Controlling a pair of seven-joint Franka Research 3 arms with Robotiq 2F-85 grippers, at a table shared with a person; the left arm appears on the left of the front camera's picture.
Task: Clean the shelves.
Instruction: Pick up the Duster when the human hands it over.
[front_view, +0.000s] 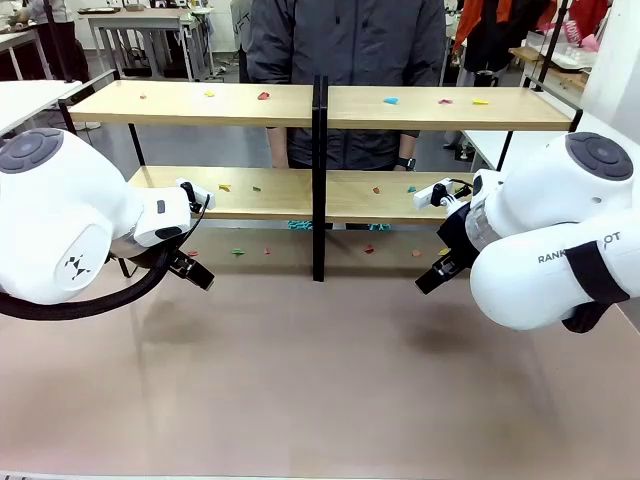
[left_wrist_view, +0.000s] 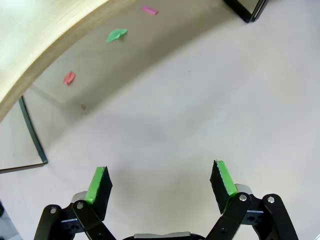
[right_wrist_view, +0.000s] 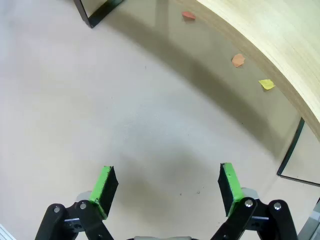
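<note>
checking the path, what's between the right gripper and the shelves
In the right wrist view, bare tabletop lies between the right gripper and the shelves, then three small scraps under the board's edge.

shelves (front_view: 420, 107) | two light-wood tiers, thin black frame, black central divider | upright across far side of beige tabletop | small coloured scraps scattered on both tiers and beneath the lower one

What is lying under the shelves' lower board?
Under the shelves, coloured scraps lie on the tabletop: a green scrap, a red scrap and a yellow scrap, among others. The left arm and right arm cover the outer ends, hiding anything there.
</note>
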